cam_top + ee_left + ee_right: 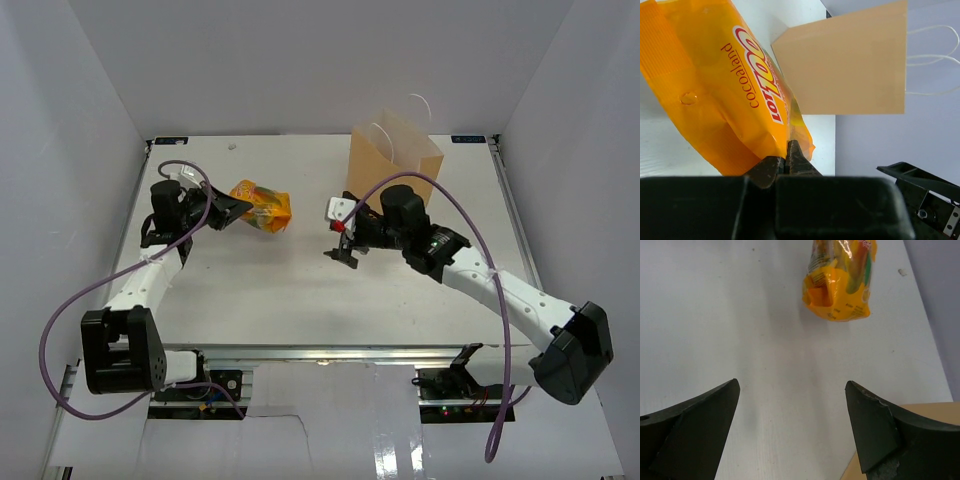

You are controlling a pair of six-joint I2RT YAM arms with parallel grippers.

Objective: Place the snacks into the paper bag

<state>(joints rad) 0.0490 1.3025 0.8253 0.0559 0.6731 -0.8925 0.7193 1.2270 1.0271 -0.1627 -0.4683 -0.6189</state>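
Left gripper (238, 205) is pinched tight on one edge of the orange snack bag (264, 206), its jaws together on the crinkled seam (the wrist view shows the two black tips meeting right on the film). That packet is over the far left part of the tabletop (280, 290), tilted, with red lettering on its face; whether it touches the surface I cannot tell. Right gripper (344, 243) hangs over the middle of the tabletop with its jaws spread wide and nothing between them, only bare white surface beneath. Just behind it, toward the far right corner, the paper bag (396, 160) stands upright, its white cord handles (420, 105) rising above the rim. Snack bag and paper bag are well apart.
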